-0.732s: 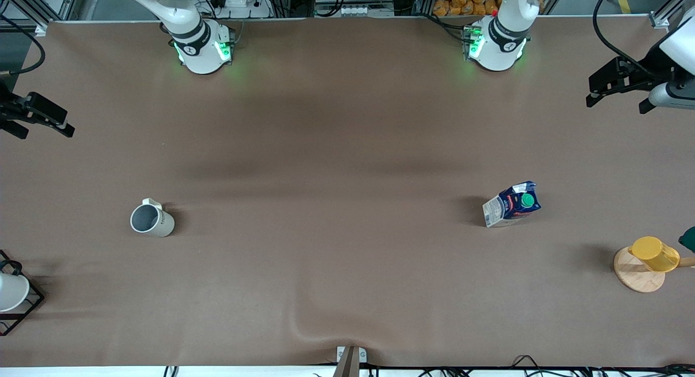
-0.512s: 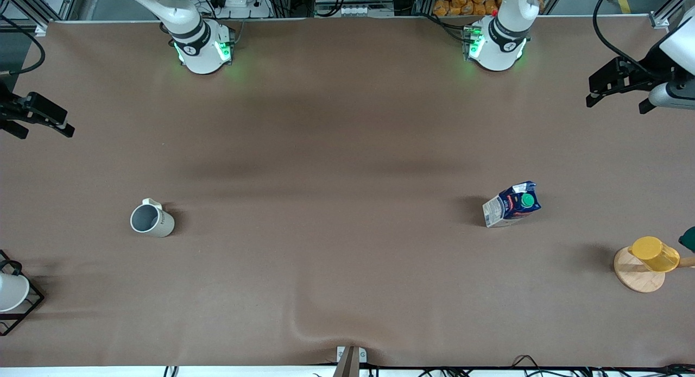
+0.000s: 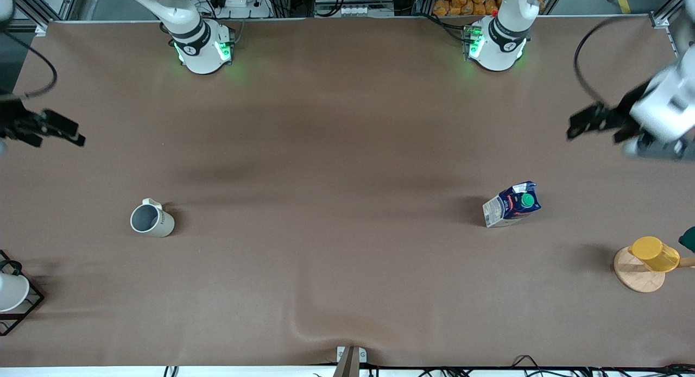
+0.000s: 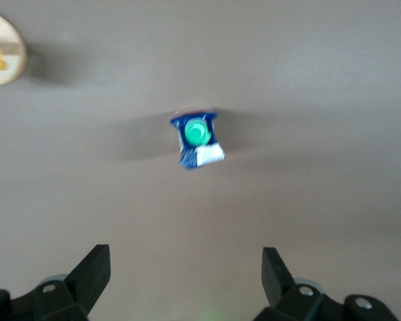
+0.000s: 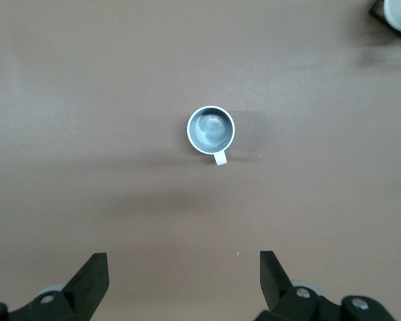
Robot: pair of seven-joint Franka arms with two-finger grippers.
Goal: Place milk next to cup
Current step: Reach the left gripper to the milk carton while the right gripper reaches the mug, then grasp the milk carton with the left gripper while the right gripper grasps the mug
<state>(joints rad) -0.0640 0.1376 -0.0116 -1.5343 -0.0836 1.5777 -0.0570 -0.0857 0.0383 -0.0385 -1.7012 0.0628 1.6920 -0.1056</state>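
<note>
The milk (image 3: 512,204), a dark blue and white carton with a green cap, stands upright on the brown table toward the left arm's end. It also shows in the left wrist view (image 4: 198,139). The cup (image 3: 151,219), an off-white mug with a grey inside, stands toward the right arm's end and shows in the right wrist view (image 5: 211,129). My left gripper (image 3: 581,124) is open and empty, high over bare table, apart from the milk; its fingers (image 4: 93,271) frame bare table. My right gripper (image 3: 68,133) is open and empty, high over bare table, apart from the cup.
A yellow cup (image 3: 654,253) sits on a wooden disc (image 3: 635,276) at the left arm's end, nearer the front camera than the milk. A white cup in a black wire rack (image 3: 21,306) stands at the right arm's end. A dark green object (image 3: 688,238) shows at the table's edge.
Both grippers have shifted a little inward over the table, the left one more. The milk and the cup have not moved.
</note>
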